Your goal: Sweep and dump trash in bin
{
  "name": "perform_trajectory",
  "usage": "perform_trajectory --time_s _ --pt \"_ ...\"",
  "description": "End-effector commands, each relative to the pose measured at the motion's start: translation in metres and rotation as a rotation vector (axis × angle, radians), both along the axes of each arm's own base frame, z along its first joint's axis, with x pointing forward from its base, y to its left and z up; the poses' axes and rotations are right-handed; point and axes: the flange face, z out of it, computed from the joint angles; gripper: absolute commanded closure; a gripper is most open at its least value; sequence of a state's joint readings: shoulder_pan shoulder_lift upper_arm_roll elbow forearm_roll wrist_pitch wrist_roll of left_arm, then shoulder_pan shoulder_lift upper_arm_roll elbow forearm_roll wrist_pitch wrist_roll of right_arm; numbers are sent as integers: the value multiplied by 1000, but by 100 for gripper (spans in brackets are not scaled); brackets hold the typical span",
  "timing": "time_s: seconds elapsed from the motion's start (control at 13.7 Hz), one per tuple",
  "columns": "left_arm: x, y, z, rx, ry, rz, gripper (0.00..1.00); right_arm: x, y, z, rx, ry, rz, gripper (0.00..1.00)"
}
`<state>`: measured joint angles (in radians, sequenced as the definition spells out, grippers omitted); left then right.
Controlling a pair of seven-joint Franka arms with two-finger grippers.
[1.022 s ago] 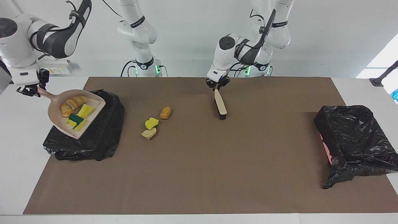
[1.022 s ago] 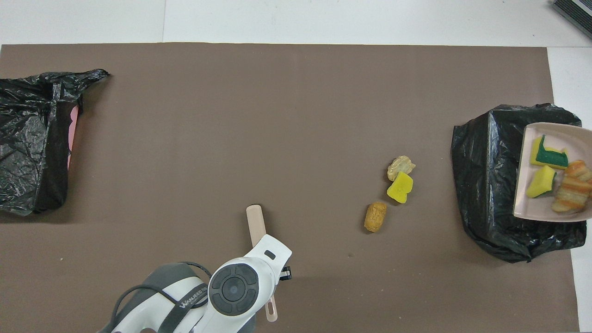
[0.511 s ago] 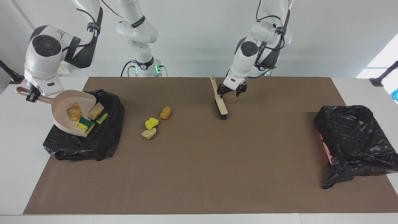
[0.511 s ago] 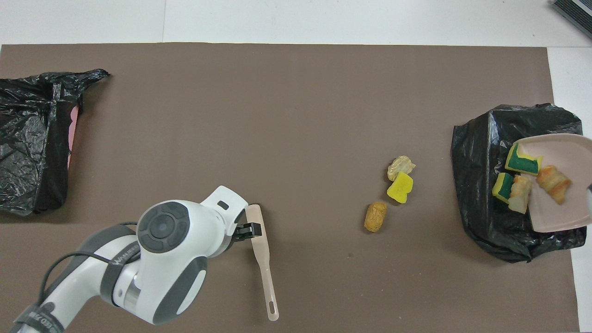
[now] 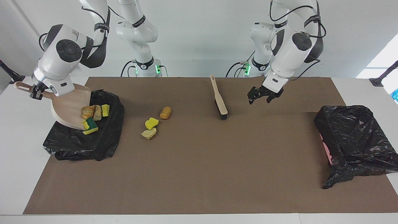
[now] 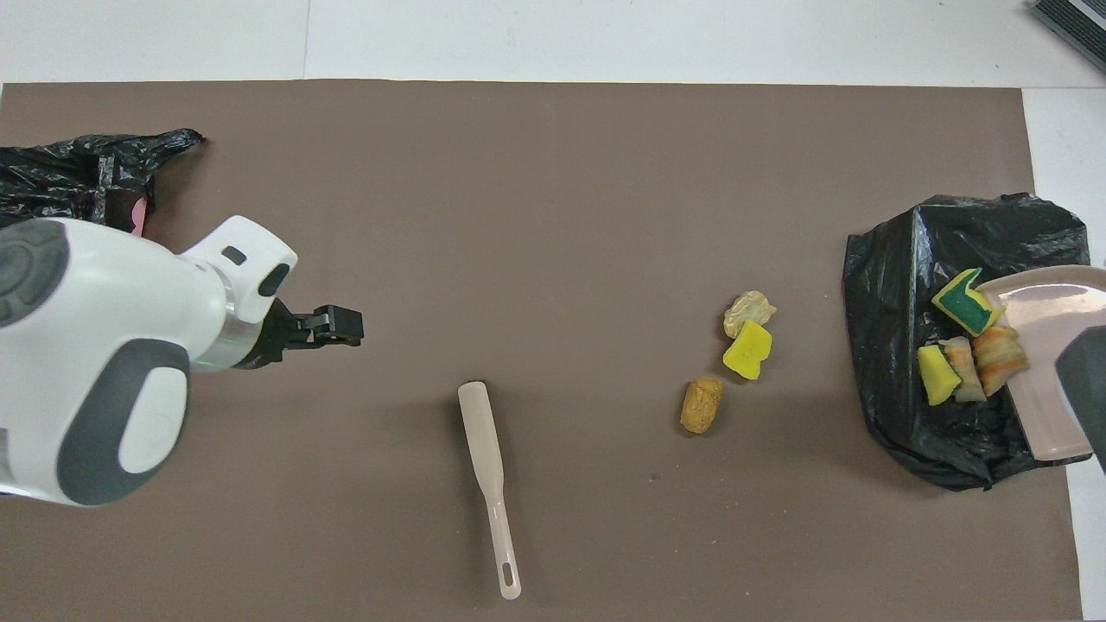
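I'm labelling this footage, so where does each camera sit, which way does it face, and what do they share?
Facing view: high across the table, looking at the robots; shows both arms, the left gripper and the right gripper holding the dustpan.
Overhead view: above the robots' end, looking steeply down; left gripper over the mat.
Both show the brush, dustpan and loose trash.

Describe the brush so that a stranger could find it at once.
On the brown mat, look midway between the two black bin bags, toward the robots. The brush lies alone there: a long beige handle with black bristles, unlike the small yellow and tan lumps.
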<state>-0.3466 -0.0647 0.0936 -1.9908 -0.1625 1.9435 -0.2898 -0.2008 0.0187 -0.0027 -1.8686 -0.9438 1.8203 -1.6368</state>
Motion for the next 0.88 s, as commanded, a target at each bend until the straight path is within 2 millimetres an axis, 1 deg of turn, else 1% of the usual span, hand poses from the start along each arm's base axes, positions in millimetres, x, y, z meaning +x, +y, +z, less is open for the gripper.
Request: perform_trajectory --time_s 0.0,0.07,0.15,0.22,0.29,0.44,0.51,0.58,0.66,0.73,0.8 --pt "26 39 21 -1 10 -62 0 -25 1 32 -33 49 -1 100" --pt "29 56 27 -1 6 -84 0 -30 4 44 -35 52 -2 100" --pt "31 66 34 23 0 -92 0 -39 4 56 -28 55 -27 100" --pt "34 79 41 72 -7 -97 0 -48 9 67 -25 50 -55 100" --pt "35 88 48 87 -7 -122 0 -56 22 73 -7 51 -88 100" --pt "33 105 69 87 3 -167 0 -65 48 81 20 20 -212 100" --pt "32 112 84 86 3 -180 0 -65 76 80 15 -1 -250 100" --pt "31 115 97 87 -3 -183 0 -66 104 78 21 -42 -293 100" --pt "30 120 107 102 -10 -187 0 -68 134 80 43 -93 -345 100" --pt "29 122 112 107 -22 -203 0 -70 161 79 68 -145 -408 100" --pt "30 122 113 106 -30 -204 0 -72 182 75 103 -203 -470 100"
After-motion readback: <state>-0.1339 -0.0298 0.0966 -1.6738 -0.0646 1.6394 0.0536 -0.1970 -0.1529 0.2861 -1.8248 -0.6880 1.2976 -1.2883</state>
